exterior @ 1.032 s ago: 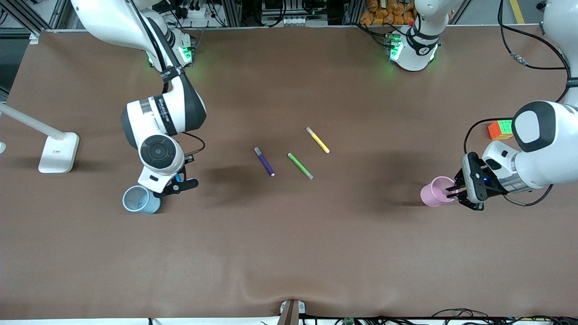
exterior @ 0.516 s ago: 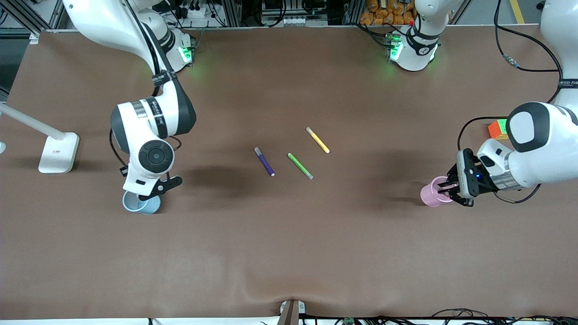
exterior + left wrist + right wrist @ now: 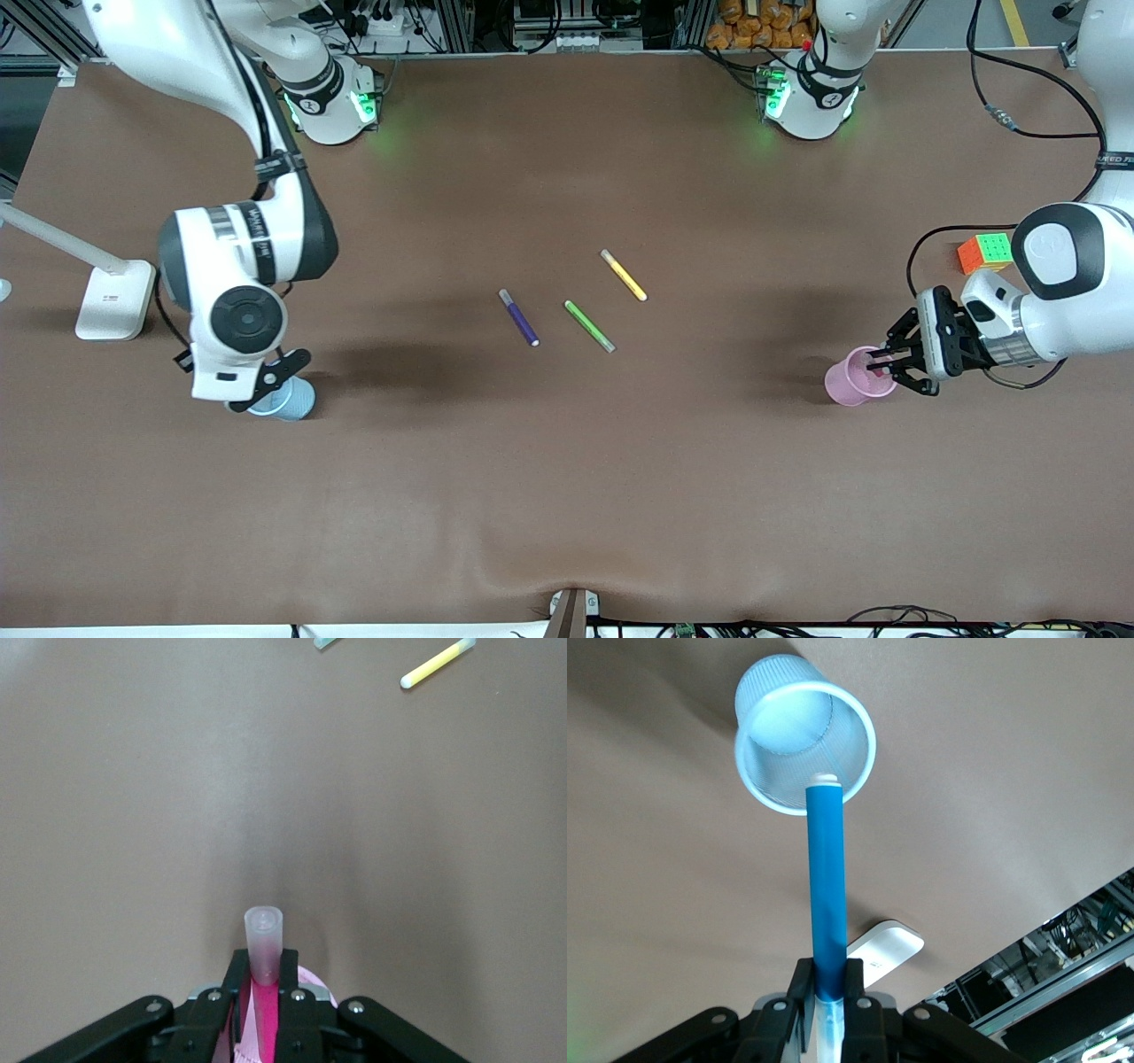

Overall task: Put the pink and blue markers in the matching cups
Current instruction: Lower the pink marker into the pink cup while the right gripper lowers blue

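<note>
Blue cup half hidden beneath the right arm's wrist, green pen cut by the left wrist view's edge, pink marker's lower body hidden between fingers.

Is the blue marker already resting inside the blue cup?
No, the right gripper holds the blue marker, its tip just above the blue cup.

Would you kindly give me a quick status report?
Left pincer shut on pink marker over pink cup. Right pincer shut on blue marker over blue cup. Nothing obstructing.

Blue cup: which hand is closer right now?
Right. The right hand is over the blue cup, holding the blue marker. The left hand is at the pink cup, toward the left arm's end of the table.
</note>
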Tool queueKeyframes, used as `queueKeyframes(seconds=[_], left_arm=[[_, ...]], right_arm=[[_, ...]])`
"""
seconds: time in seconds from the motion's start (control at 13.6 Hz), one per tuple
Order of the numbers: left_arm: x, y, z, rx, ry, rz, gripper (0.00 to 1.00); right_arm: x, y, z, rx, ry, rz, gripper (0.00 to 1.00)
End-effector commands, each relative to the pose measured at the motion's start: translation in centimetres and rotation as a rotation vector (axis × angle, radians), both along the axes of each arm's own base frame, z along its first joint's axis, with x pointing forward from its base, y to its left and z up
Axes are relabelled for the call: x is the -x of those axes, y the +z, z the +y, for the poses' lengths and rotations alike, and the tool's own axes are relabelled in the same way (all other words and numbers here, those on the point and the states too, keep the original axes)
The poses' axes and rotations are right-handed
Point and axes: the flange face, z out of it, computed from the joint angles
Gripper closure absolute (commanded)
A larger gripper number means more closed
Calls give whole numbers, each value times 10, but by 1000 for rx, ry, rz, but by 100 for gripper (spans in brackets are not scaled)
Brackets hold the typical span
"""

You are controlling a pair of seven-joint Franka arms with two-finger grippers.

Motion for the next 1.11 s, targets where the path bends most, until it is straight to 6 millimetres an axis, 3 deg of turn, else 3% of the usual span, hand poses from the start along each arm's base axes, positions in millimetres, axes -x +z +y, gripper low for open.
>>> queueKeyframes(seconds=[0.0, 0.15, 0.37, 0.59, 0.88, 1.03], left_arm=[[4, -8, 0, 53, -20, -3, 100], [7, -21, 8, 89, -10, 12, 100], [8, -26, 18, 105, -7, 7, 100], [8, -32, 21, 116, 0, 17, 100], [9, -44, 30, 166, 29, 30, 100], [8, -45, 33, 187, 16, 14, 100]], right_arm=[[-5, -1, -1, 6, 33, 18, 100], [-8, -1, -31, -47, -52, 11, 100], [-6, -3, -49, -145, -203, -13, 100], [-5, -5, -53, -151, -275, -32, 100], [-5, -15, -37, -143, -193, 2, 100], [-7, -26, -41, -115, -157, 20, 100]])
